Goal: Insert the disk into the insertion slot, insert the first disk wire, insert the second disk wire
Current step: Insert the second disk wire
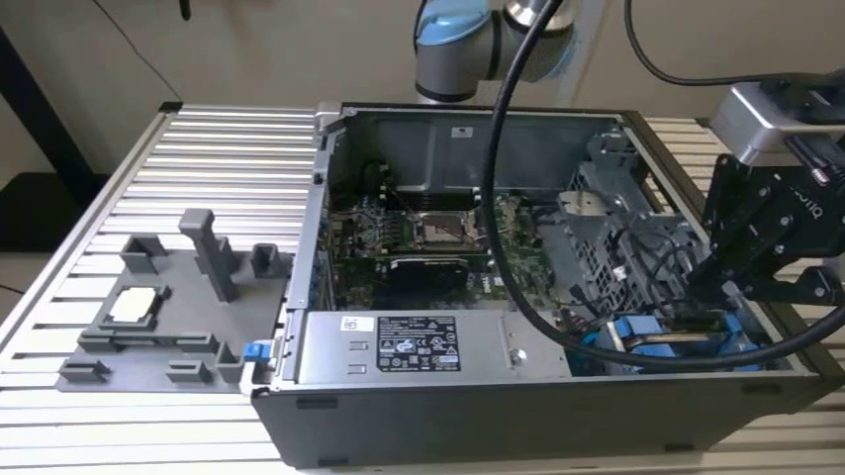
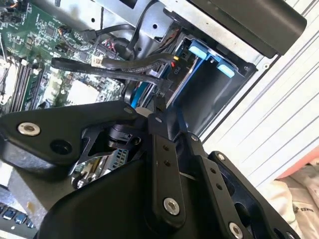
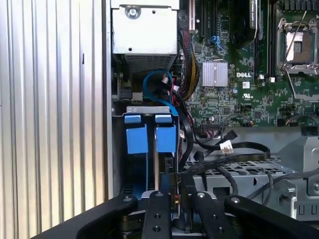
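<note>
Disk [image 3: 165,139] is seated in the insertion slot [image 3: 144,110]. Claw [image 3: 175,199] is pinched shut on a wire connector [image 3: 174,185], aligning it at the disk's rear.

The arm's blue-and-grey joint [image 1: 456,45] sits at the top centre of the exterior view, with a thick black cable [image 1: 509,198] looping down from it toward the lower right. The black hand [image 1: 723,297] hangs at the right edge of that frame beneath a silver wrist block [image 1: 766,119], pointing down and toward the exterior view's left. In both wrist views the black fingers [image 3: 158,219] rise from the bottom edge, standing close together and nearly parallel, their tips pinching a black cable plug [image 3: 174,191] between them. In the second wrist view the fingers [image 2: 162,164] slant up toward the frame's centre.
</note>
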